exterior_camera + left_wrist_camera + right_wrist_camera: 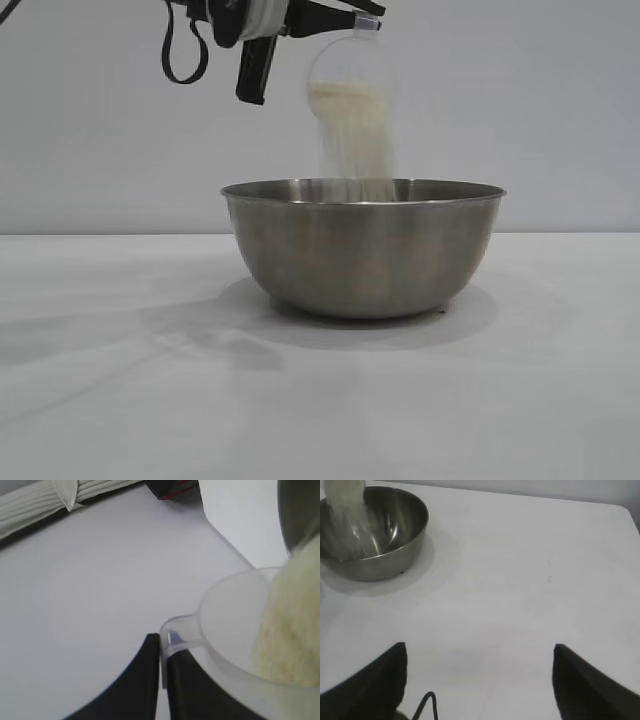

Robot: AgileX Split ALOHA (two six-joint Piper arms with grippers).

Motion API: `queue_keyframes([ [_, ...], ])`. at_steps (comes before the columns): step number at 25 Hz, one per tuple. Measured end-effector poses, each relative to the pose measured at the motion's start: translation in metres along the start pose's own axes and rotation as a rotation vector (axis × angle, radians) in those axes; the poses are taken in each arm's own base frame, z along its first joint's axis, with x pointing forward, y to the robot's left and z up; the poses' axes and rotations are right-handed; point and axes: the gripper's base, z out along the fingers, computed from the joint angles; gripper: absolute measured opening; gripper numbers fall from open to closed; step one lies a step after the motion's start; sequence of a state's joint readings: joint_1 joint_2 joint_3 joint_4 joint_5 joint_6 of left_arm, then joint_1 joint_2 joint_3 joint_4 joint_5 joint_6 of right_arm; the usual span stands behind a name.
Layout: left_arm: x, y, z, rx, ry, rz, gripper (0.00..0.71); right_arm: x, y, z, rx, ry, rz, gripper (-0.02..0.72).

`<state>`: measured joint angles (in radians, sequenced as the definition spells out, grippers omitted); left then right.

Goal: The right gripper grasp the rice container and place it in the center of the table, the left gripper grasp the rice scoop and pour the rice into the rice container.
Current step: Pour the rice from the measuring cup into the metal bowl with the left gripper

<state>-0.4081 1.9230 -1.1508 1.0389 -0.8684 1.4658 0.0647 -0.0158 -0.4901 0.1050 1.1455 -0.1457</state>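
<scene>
The rice container (363, 250), a large steel bowl, stands on the white table (120, 380) at mid-view. High above it, my left gripper (345, 18) is shut on the side handle of the rice scoop (350, 70). The clear cup is tipped over and rice (356, 140) streams down into the bowl. In the left wrist view the gripper (162, 650) pinches the scoop (227, 610) by its handle, and rice (292, 635) slides over its lip. My right gripper (479, 652) hangs open over bare table, well away from the rice container (400, 545), holding nothing.
The table's far corner (627, 515) shows in the right wrist view. Beyond the table, the left wrist view shows a pale ribbed cover (45, 502) and a dark object with a red part (172, 487).
</scene>
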Motion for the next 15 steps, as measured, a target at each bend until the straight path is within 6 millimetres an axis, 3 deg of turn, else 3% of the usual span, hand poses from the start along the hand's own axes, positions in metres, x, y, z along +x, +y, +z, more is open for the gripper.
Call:
queue_keyframes([
  [15, -0.0053, 0.0046, 0.0045, -0.015, -0.013, 0.367, 0.0, 0.0, 0.0, 0.0, 0.0, 0.0, 0.0, 0.566],
])
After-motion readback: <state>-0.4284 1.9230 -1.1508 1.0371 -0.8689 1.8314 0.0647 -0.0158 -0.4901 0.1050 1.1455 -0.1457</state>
